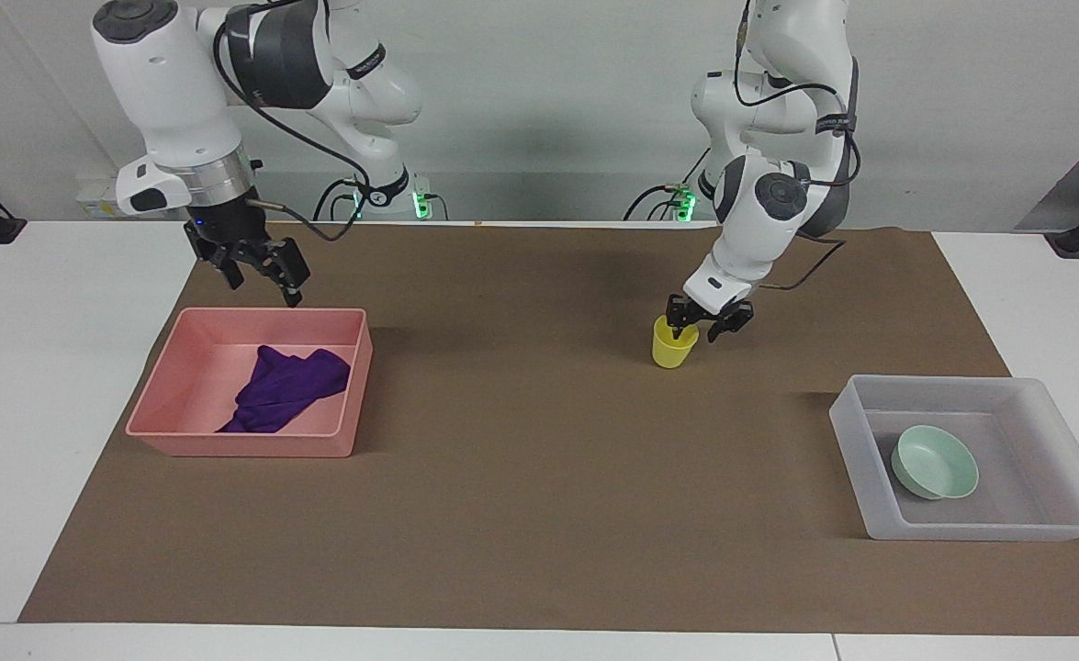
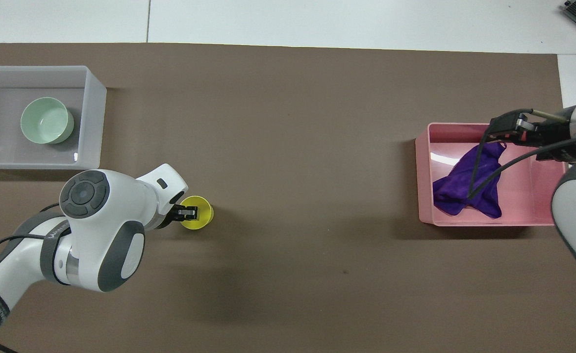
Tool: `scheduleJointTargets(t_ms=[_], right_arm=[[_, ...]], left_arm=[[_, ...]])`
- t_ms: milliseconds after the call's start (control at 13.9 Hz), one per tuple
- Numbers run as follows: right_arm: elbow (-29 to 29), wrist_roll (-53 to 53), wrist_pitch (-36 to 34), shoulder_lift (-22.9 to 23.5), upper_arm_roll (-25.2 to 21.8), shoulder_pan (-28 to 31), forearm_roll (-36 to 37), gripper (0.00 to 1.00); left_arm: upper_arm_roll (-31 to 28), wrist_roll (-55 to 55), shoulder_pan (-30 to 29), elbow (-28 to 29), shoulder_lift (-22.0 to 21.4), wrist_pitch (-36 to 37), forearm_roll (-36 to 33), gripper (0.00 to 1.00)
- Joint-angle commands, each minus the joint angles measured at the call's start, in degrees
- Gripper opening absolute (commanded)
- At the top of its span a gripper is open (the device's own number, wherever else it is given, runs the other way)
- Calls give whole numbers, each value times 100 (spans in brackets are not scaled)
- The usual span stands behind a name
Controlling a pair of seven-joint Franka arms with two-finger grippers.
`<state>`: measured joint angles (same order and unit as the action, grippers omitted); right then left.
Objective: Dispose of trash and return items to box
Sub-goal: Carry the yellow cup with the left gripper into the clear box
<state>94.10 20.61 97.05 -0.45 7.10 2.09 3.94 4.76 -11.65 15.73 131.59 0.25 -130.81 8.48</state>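
The yellow cup stands upright on the brown mat near the middle; it also shows in the overhead view. My left gripper is nearly closed and low at the cup's rim, one finger inside and one outside toward the left arm's end; it shows in the overhead view too. The purple rag lies in the pink tub. My right gripper is open and empty, raised over the tub's half farther from the robots. The mint-green bowl sits in the translucent box.
The brown mat covers most of the white table. The pink tub is at the right arm's end and the translucent box at the left arm's end, farther from the robots than the cup.
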Motion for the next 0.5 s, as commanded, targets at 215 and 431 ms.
scheduleJointTargets(t_ms=[215,431], right_arm=[[-94,-523,-792,-113,-7,64,-7,100],[-67,-505,-837,-148,-7,116,-121,100]], left_arm=[[-63,-49,-859,-2099,10,2556,40,0],[-72,609,-1852,-3277,246,3279,40,0]])
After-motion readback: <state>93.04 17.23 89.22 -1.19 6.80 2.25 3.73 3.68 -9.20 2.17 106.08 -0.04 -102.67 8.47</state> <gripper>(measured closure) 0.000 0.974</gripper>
